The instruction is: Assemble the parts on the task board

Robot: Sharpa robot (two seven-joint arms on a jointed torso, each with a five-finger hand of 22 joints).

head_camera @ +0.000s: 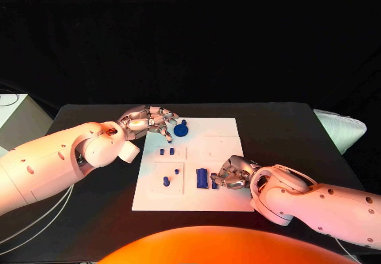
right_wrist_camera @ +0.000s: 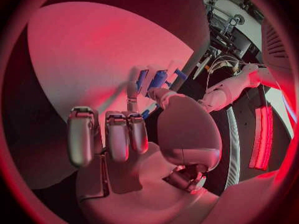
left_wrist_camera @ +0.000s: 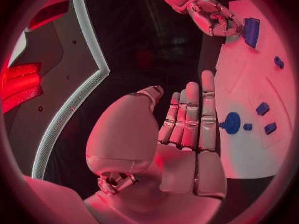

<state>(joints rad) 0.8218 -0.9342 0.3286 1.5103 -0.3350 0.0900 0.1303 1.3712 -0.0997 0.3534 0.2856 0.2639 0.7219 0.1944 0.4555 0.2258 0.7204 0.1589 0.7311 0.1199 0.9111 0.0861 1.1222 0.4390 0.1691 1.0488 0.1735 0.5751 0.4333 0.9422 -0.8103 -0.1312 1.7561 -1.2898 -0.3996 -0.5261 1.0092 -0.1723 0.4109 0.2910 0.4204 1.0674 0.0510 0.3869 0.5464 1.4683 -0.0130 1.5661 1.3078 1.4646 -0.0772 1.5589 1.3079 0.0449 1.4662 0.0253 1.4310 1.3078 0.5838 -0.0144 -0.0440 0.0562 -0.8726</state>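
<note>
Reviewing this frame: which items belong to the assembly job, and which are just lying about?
Job: task board; round blue part; large blue block; small blue parts; left hand; right hand.
Lying about: white bundle beside the table; white box; cables.

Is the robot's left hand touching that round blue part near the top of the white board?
Apart. In the left wrist view, white board shows between the left hand and the round blue part, though the gap is narrow.

left hand [left_wrist_camera: 181, 134]: fingers straight, together, holding nothing | round blue part [left_wrist_camera: 231, 123] beside fingertips | task board [left_wrist_camera: 249, 84] | right hand [left_wrist_camera: 215, 16] at board's right edge
</note>
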